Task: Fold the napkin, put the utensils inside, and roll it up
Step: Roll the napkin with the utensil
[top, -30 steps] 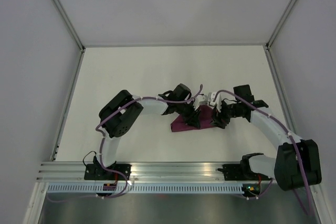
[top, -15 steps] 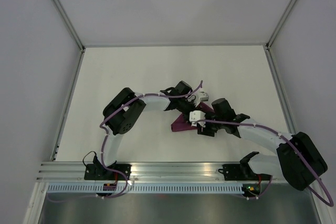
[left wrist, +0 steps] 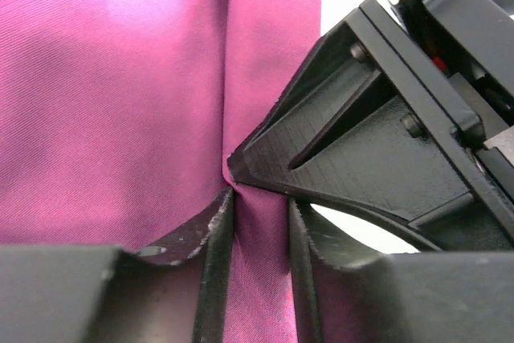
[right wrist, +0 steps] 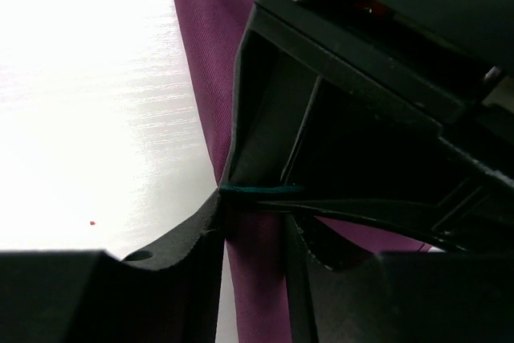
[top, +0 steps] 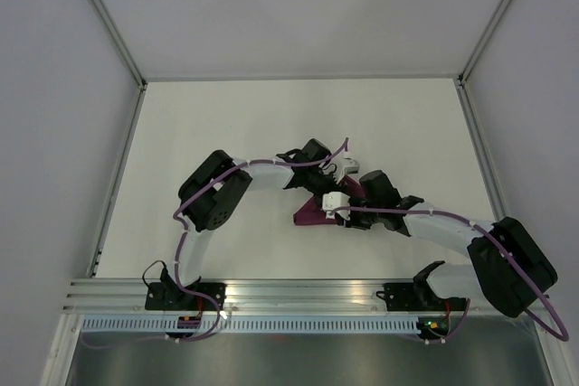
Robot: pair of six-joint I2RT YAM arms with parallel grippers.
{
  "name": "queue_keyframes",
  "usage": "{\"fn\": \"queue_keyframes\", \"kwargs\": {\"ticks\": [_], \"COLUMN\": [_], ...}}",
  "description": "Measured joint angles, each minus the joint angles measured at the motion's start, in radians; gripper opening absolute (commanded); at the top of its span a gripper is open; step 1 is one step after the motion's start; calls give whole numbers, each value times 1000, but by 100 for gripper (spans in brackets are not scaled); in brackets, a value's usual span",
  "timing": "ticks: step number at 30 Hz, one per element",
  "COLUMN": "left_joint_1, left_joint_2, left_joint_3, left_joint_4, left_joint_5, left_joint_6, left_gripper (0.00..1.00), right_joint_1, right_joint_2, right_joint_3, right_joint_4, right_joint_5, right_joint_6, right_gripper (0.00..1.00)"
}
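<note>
Right arm (top: 434,223) has swung in — from above, the right gripper (top: 333,214) meets the left gripper (top: 330,189) over the folded napkin (top: 308,215) in the middle of the table (top: 226,115). Left wrist: jaws clamped on a raised purple fold. Right wrist: jaws pinching a narrow strip of cloth.

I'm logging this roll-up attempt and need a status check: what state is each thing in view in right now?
napkin: folded into a broad triangle, pinched by both grippers.
left gripper: shut on a fold of the napkin.
right gripper: shut on a napkin fold, close beside the left gripper.
</note>
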Motion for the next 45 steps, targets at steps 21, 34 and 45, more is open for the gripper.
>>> {"fn": "queue_keyframes", "kwargs": {"ticks": [21,34,45], "left_joint_1": [90,156,-128], "left_joint_2": [-180,-645,-783], "left_joint_3": [-196,-565,-748], "left_joint_4": [117,455,634], "left_joint_5": [-149,-528,-926], "left_joint_6": [-176,-305,-55], "left_gripper": [54,43,51], "right_joint_1": [-45,-203,-273], "right_joint_2": [208,550,804], "right_joint_3": [221,586,771], "right_joint_4": [-204,-666,-1064], "right_joint_5": [-108,-370,-486], "right_joint_6": [-47,-214,-300], "right_gripper": [11,11,12]}}
